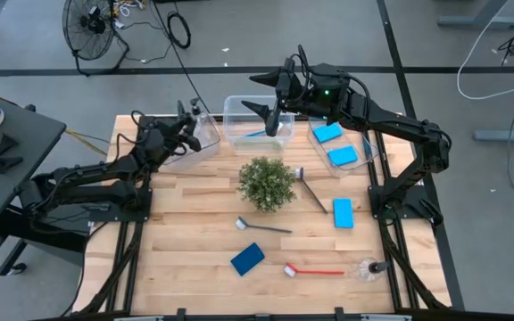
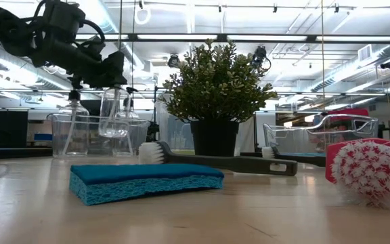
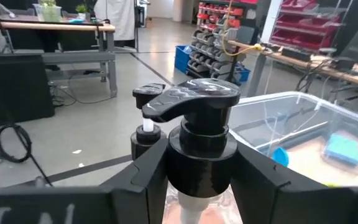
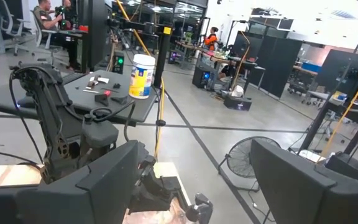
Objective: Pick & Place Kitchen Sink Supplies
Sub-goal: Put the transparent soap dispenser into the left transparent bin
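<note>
A small clear bottle with a black pump cap hangs upright in my left gripper, over the left clear bin at the table's far side. Its lower body is below the bin's rim. A second clear bottle stands in the same bin. My right gripper stands open high above the middle bin, with nothing between its fingers. On the table lie two blue sponges, two dark grey brushes, a red brush and another clear bottle. My left gripper pinches the bottle's black cap collar, just under the pump head, between its two fingers. The fingers come in about level from the table's left side. The bottle hangs upright below them; whether its bottom rests on the bin floor cannot be told.
A bushy green plant in a dark pot stands mid-table, in front of the bins. The right clear bin holds two blue sponges. Bare wood lies along the table's left and near parts.
</note>
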